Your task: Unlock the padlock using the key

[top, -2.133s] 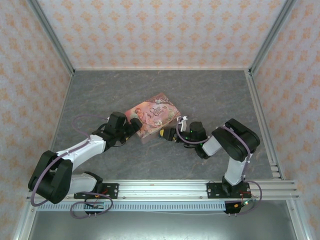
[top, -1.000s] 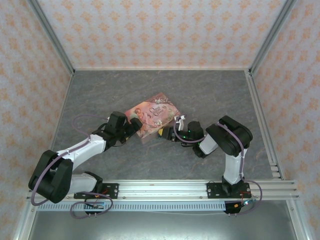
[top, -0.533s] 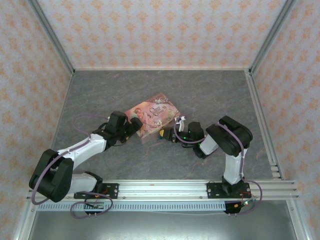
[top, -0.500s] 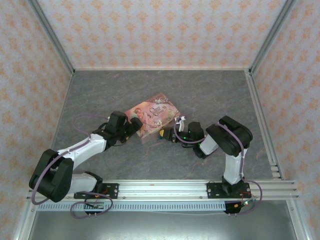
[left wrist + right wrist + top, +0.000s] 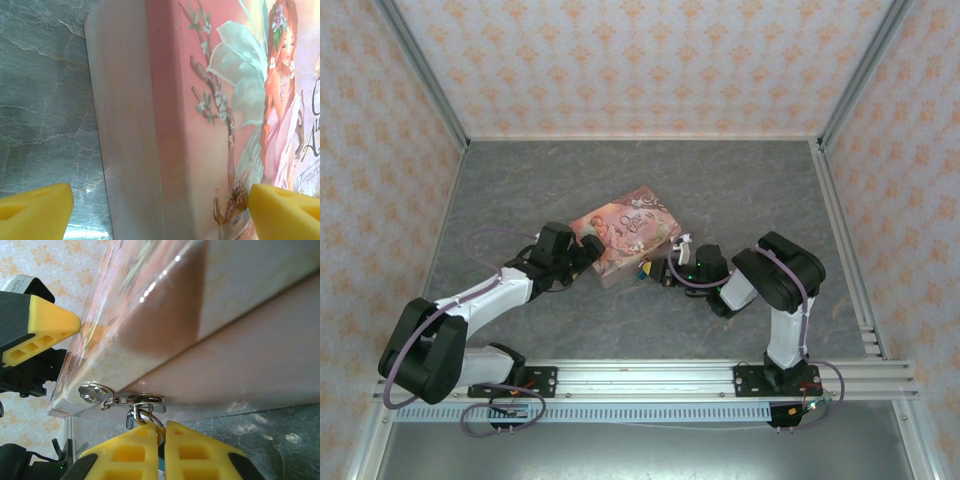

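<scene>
The padlock hangs by its metal shackle (image 5: 150, 419) from the hasp (image 5: 145, 399) on the front edge of the flat pink box (image 5: 625, 228). Only a teal sliver of its body (image 5: 160, 466) shows between the yellow fingers of my right gripper (image 5: 163, 429), which is shut on it at the box's near edge (image 5: 648, 268). I cannot make out the key. My left gripper (image 5: 160, 215) is open and straddles the box's left corner (image 5: 588, 250), one finger on the table side (image 5: 35, 210) and one over the lid (image 5: 285, 210).
The box lies tilted in the middle of the grey marbled table (image 5: 740, 190). Patterned walls close in the back and both sides. An aluminium rail (image 5: 650, 378) runs along the near edge by the arm bases.
My right arm's elbow has swung left and its gripper has closed at the box's front edge. The left arm has stayed in place.
</scene>
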